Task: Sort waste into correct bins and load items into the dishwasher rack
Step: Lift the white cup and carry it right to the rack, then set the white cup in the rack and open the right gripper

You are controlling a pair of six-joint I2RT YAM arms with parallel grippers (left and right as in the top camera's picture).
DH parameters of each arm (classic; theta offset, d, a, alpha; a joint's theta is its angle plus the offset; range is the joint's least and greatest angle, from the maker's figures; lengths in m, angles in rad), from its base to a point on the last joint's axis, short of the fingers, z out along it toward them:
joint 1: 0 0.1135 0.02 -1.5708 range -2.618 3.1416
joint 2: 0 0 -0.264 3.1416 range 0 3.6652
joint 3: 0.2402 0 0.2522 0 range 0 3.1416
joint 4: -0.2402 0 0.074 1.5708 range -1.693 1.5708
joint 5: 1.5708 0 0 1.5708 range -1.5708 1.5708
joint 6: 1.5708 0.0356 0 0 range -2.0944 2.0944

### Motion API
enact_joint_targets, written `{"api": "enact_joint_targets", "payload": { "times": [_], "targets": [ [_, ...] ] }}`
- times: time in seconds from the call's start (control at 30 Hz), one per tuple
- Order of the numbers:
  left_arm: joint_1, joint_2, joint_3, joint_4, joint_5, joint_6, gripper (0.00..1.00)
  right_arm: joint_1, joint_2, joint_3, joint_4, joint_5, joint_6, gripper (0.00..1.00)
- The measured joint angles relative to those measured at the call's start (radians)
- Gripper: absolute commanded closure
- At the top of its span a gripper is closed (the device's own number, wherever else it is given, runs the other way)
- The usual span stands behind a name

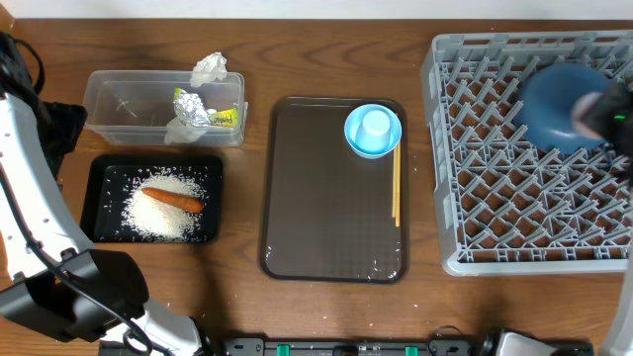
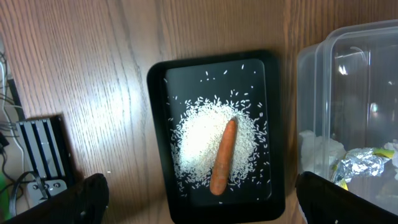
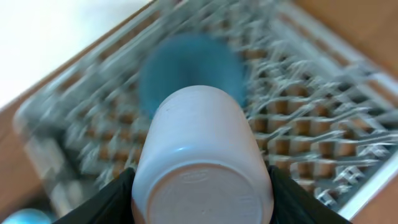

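The right gripper point(image 3: 202, 205) clasps an upturned white cup point(image 3: 200, 137) between its two fingers, base toward the wrist camera, above the grey dishwasher rack point(image 1: 514, 227). That view is smeared, so whether the cup touches the pegs cannot be told. A large blue bowl point(image 1: 559, 104) rests among the pegs in the rack's far part, just beside the blurred gripper in the overhead view.

On the opposite side of the wooden table point(image 1: 326, 59), the left gripper point(image 2: 202, 193) hangs with its jaws spread wide and nothing between them, above the black tray point(image 2: 186, 78). In that tray an orange carrot point(image 2: 224, 158) lies across a heap of loose rice point(image 2: 199, 140). Just beside it stands the clear tub point(image 2: 323, 93), holding crumpled tissues point(image 2: 317, 149) and the foil wrapper point(image 2: 364, 163).

Between bins and rack lies the brown serving tray point(image 1: 316, 198). At its far right corner sits the small light blue bowl point(image 1: 358, 141) with a second white cup point(image 1: 376, 124) inside; the chopsticks point(image 1: 396, 188) lie along the tray's right edge.
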Motion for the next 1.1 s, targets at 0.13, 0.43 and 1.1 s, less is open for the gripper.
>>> {"api": "enact_joint_targets", "payload": {
  "times": [0.13, 0.43, 1.1],
  "targets": [
    [0.0, 0.0, 0.0, 0.0, 0.0, 0.0, 0.02, -0.129, 0.057, 0.0, 0.043, 0.003, 0.0, 0.46],
    [0.0, 0.0, 0.0, 0.0, 0.0, 0.0, 0.02, -0.325, 0.25, -0.001, 0.092, 0.0, -0.023, 0.46],
    [0.0, 0.0, 0.0, 0.0, 0.0, 0.0, 0.02, -0.378, 0.352, 0.019, 0.078, -0.181, -0.061, 0.01]
  ]
}}
